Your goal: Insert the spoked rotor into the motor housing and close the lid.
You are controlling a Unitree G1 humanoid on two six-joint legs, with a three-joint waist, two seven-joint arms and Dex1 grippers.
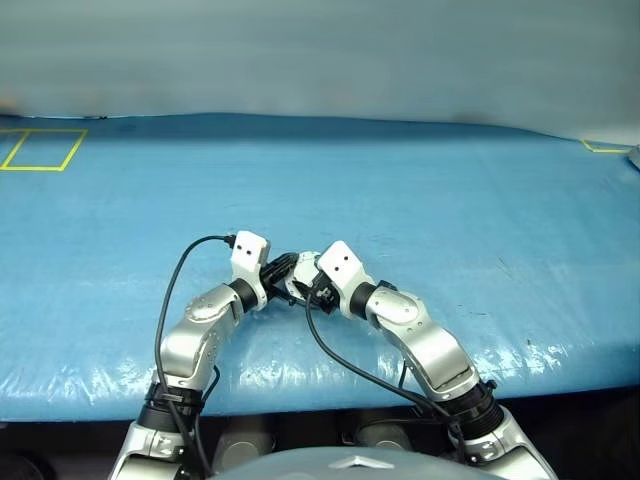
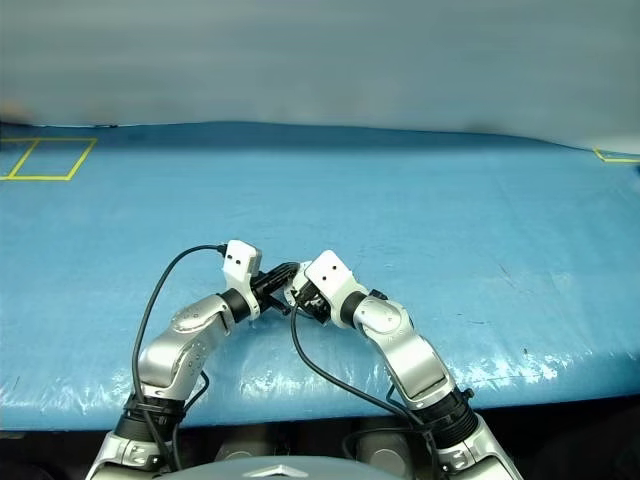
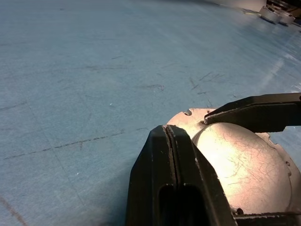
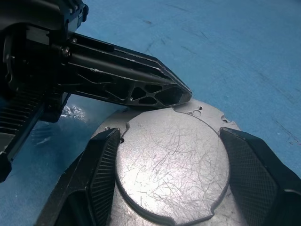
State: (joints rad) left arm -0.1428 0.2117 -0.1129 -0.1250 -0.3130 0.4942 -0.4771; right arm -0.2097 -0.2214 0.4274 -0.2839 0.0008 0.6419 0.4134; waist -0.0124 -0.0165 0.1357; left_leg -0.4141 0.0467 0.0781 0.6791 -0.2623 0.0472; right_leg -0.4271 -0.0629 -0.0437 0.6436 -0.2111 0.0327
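Head views: your two arms meet low over the near edge of the blue counter [image 1: 420,190]. The left pincer [image 1: 284,268] and right pincer [image 1: 304,288] converge on one small pale object between them, too small here to read.

Left wrist view: the left pincer [image 3: 175,155] is fully closed, fingers pressed together with nothing between them, tips resting against the rim of the lid [image 3: 244,165], beside its raised centre. One dark finger of the other arm crosses the lid's far edge.

Right wrist view: the right pincer [image 4: 171,155] is spread wide and clamps the lid [image 4: 171,165] by the sides of its raised centre, one ribbed pad on each side. The plain outer face with the raised centre shows, scratched bare metal with small screw holes near the edge. The closed left pincer lies across the far rim.

Handling, as a judgement: the disc is rigid metal, probably dense for its size, and slick. Keep your hold on the sides of the raised centre; the domed face offers no purchase. Whether the housing sits underneath cannot be told.
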